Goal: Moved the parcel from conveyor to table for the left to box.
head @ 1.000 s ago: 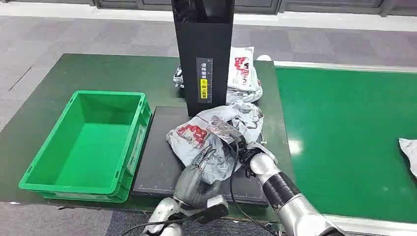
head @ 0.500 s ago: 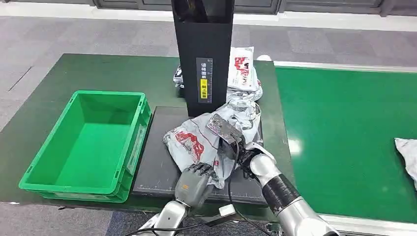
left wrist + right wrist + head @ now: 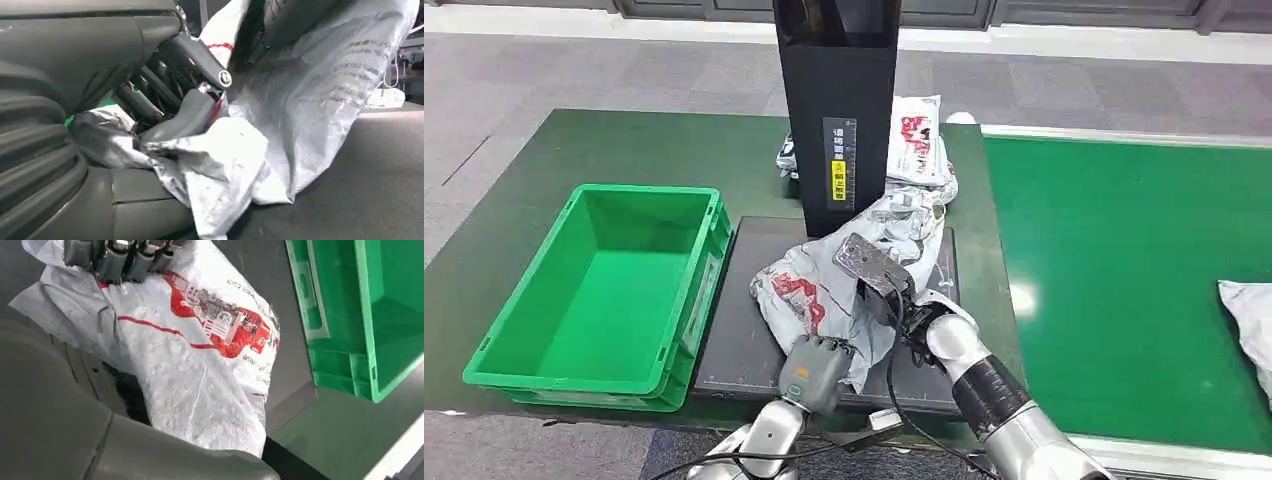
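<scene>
A crumpled grey parcel (image 3: 824, 285) with red print hangs between my two hands over the black mat (image 3: 744, 340). My left hand (image 3: 814, 370) grips its near edge; in the left wrist view its fingers (image 3: 165, 100) are closed into the plastic (image 3: 300, 100). My right hand (image 3: 904, 305) rests open against the parcel's right side, its fingers hidden under the folds. In the right wrist view the red print (image 3: 215, 325) faces the camera, with the left hand's fingers (image 3: 120, 255) clamped on the far edge.
An empty green crate (image 3: 709, 250) stands left of the mat on the dark green table (image 3: 544, 150). A tall black column (image 3: 836, 110) rises behind the mat, more parcels (image 3: 919, 140) beside it. Another parcel (image 3: 1249, 320) lies on the green conveyor (image 3: 1124, 280) at the right.
The parcel has stayed in about the same place on the mat. My left hand has closed on its near edge and moved down. The parcel on the conveyor has drifted left.
</scene>
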Controlling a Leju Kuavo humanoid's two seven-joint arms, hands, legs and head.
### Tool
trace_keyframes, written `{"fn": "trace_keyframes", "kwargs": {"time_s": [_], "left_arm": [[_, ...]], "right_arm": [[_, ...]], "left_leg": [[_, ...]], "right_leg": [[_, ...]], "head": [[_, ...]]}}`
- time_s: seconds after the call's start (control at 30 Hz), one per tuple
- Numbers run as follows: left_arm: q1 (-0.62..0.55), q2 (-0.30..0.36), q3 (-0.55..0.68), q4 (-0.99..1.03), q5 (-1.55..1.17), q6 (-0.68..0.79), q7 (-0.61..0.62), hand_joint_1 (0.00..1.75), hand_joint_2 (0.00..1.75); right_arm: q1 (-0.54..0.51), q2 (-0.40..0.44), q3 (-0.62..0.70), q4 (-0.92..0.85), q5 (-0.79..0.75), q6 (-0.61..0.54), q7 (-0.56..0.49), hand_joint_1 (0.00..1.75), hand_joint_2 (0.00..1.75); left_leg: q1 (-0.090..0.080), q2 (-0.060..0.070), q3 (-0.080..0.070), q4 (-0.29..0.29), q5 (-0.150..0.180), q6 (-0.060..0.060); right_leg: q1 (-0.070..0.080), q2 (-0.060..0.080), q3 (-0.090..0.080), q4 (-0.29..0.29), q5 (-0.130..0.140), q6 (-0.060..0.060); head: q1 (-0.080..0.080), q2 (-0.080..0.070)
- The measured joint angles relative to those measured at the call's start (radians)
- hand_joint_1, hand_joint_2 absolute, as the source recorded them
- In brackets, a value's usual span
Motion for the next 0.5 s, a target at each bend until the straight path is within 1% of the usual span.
{"fn": "trace_keyframes", "kwargs": {"time_s": [0.17, 0.27, 0.37, 0.5], "left_arm": [[-0.009, 0.002, -0.008, 0.004, 0.0, -0.014, 0.031, 1.75, 1.75], [-0.011, 0.005, -0.01, 0.002, 0.0, -0.026, 0.035, 1.75, 1.75], [-0.01, 0.012, -0.01, -0.011, 0.0, -0.042, 0.028, 1.75, 1.75], [0.0, 0.031, -0.01, -0.042, 0.0, -0.058, 0.019, 1.75, 1.75]], "right_arm": [[-0.004, 0.013, 0.018, -0.004, -0.015, 0.035, 0.003, 0.0, 0.0], [-0.005, 0.009, 0.027, -0.015, -0.013, 0.062, -0.019, 0.0, 0.0], [-0.004, -0.032, 0.034, -0.052, -0.006, 0.104, -0.069, 0.0, 0.0], [0.02, -0.128, 0.034, -0.141, -0.019, 0.169, -0.165, 0.0, 0.0]], "left_leg": [[0.0, 0.0, 0.0, 0.0, 0.0, 0.0], [0.0, 0.0, 0.001, 0.0, 0.0, 0.0], [0.0, -0.001, 0.0, 0.0, 0.001, 0.0], [0.0, -0.002, 0.001, 0.001, 0.001, 0.0]], "right_leg": [[0.0, 0.0, 0.0, 0.0, 0.0, 0.0], [0.0, 0.0, 0.0, 0.0, 0.0, 0.0], [0.0, -0.001, 0.0, 0.0, 0.0, 0.0], [-0.001, -0.002, 0.001, 0.0, 0.001, 0.001]], "head": [[0.0, 0.0], [0.0, 0.0], [0.0, 0.0], [0.0, 0.0]]}}
